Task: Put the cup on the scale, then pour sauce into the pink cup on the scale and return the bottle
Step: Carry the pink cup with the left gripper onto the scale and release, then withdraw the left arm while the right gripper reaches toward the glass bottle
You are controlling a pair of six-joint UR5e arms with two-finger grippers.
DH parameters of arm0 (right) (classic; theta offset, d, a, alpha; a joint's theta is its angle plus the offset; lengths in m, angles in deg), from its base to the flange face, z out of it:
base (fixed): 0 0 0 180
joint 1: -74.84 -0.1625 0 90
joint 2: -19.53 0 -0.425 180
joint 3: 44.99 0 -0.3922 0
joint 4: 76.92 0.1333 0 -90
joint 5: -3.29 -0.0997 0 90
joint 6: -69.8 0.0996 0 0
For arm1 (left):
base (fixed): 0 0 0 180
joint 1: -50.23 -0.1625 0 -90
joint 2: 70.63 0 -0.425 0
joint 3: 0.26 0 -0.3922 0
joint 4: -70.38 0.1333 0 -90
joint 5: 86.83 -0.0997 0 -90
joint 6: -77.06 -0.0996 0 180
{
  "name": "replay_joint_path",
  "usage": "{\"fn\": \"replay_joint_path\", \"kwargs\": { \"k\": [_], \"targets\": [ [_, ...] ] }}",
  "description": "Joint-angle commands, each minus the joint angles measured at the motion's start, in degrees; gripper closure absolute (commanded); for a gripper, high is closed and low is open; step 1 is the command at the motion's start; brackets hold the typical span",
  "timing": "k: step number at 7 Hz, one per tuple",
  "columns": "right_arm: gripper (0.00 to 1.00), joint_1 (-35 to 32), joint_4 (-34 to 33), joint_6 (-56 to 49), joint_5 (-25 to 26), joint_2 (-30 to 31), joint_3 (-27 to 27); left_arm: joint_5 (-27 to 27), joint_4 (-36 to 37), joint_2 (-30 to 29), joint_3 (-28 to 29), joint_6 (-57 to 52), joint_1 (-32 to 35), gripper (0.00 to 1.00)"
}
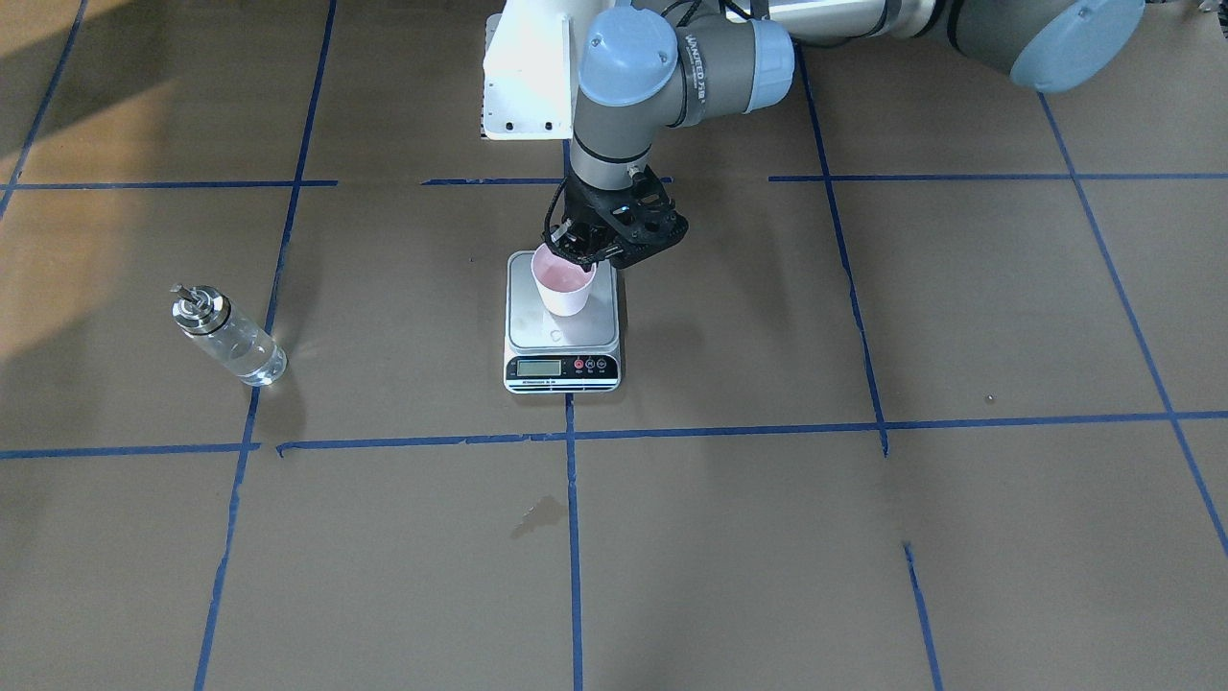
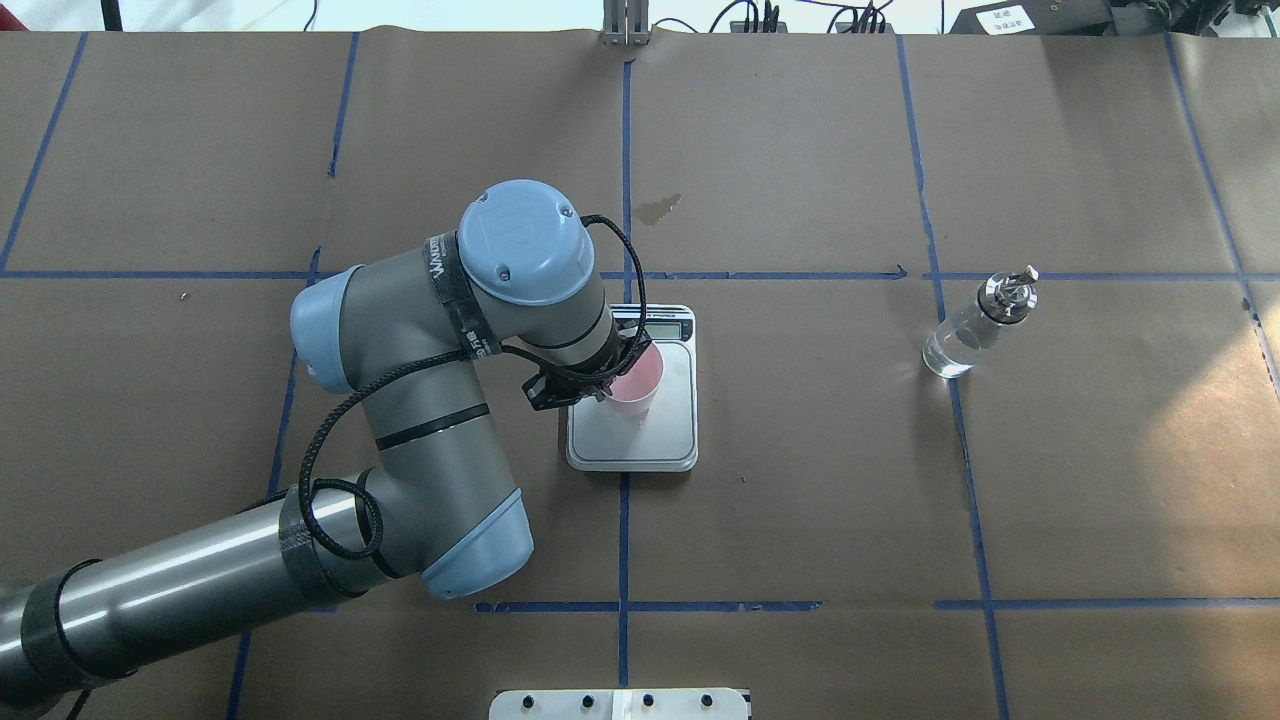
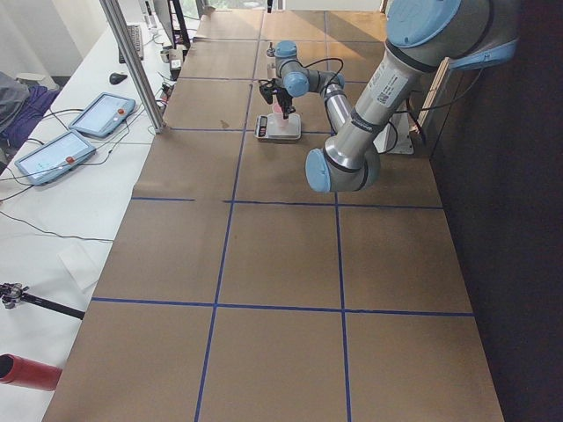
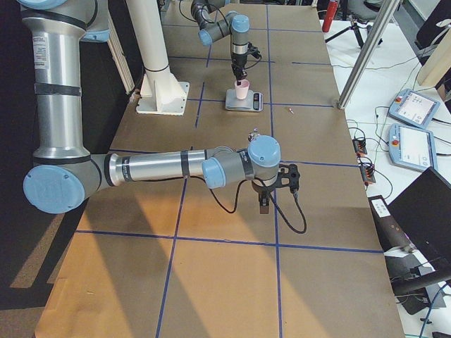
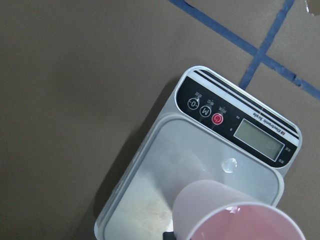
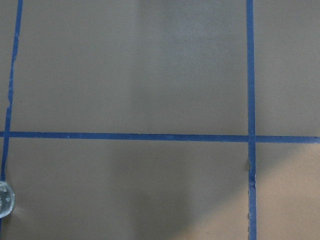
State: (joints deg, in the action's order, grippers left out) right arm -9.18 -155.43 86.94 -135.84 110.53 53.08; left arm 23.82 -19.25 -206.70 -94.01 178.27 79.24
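Observation:
The pale pink cup is on or just above the silver platform of the scale; I cannot tell if its base touches. My left gripper is shut on the cup's rim on the robot's side. In the overhead view the cup sits over the scale, with the left gripper at its left. The left wrist view shows the cup close above the scale. The clear bottle stands apart, also seen overhead. My right gripper hangs over bare table; it is open.
The table is brown paper with blue tape lines. A dark stain lies in front of the scale. A white mounting plate sits at the robot's base. The bottle's base shows at the right wrist view's left edge.

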Motion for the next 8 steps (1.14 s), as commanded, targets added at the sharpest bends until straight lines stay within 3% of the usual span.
{"fn": "replay_joint_path", "kwargs": {
  "k": [1,2,3,4,5,6,7,8],
  "targets": [
    [0.0,0.0,-0.59,0.09,-0.18,-0.56,0.89,0.0,0.16,0.81,-3.34,-1.01,-0.01,0.0],
    [0.0,0.0,-2.25,1.3,-0.45,-0.56,3.15,0.17,1.29,2.29,-7.45,-3.81,0.25,0.0],
    [0.0,1.3,-9.4,3.41,-0.45,-0.39,9.88,0.52,3.3,2.66,-10.02,-5.58,1.04,0.0],
    [0.0,4.1,-16.7,8.3,-0.1,-0.04,18.65,4.27,5.41,2.83,-11.78,-10.64,4.88,0.0],
    [0.0,8.92,-18.77,17.66,0.43,0.05,25.35,8.57,8.22,4.14,-14.41,-16.96,10.22,0.0],
    [0.0,16.36,-18.62,28.8,4.61,-0.12,30.81,10.87,10.51,6.59,-16.87,-25.46,15.76,0.0],
    [0.0,24.53,-17.92,38.83,12.74,-0.21,34.78,10.98,14.97,7.22,-18.64,-36.16,19.29,0.0],
    [0.0,31.05,-12.95,47.29,19.35,-0.03,35.78,10.9,19.01,8.71,-19.35,-48.19,24.29,0.0]
  ]
}}
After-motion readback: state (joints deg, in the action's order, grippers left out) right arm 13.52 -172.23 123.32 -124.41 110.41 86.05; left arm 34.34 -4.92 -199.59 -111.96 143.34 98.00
